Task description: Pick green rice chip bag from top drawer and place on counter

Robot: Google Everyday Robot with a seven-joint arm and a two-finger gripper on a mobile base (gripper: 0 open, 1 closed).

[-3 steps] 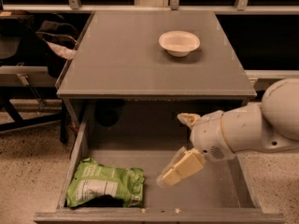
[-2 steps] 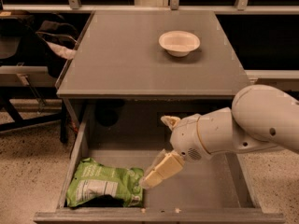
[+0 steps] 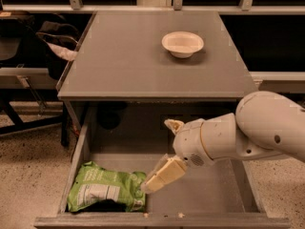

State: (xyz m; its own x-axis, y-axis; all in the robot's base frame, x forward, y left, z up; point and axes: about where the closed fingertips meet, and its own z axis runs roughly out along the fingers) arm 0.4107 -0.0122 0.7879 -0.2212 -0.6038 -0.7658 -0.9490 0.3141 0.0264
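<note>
So the gripper (image 3: 155,180) is down inside the open drawer (image 3: 200,202), its tip right at the right edge of the green chip bag (image 3: 105,192), touching it or as good as. It's spread wide apart, and I don't see it clamped on the bag. The arm (image 3: 257,132) reaches in from the right of the bag, angled down toward it.

The bag lies flat and crumpled on the drawer floor, in the front-left corner, label side up. To the right of the bag the floor is bare.

Up above and behind the bag is the counter (image 3: 133,56), with 1 white bowl (image 3: 182,44) sitting toward the back, well away from the bag.

Progress-wise I'd call it early: the drawer is open and the reach is basically done, but the grab, the lift out and the drop on the counter are all left. So maybe 1 of 4 steps.
</note>
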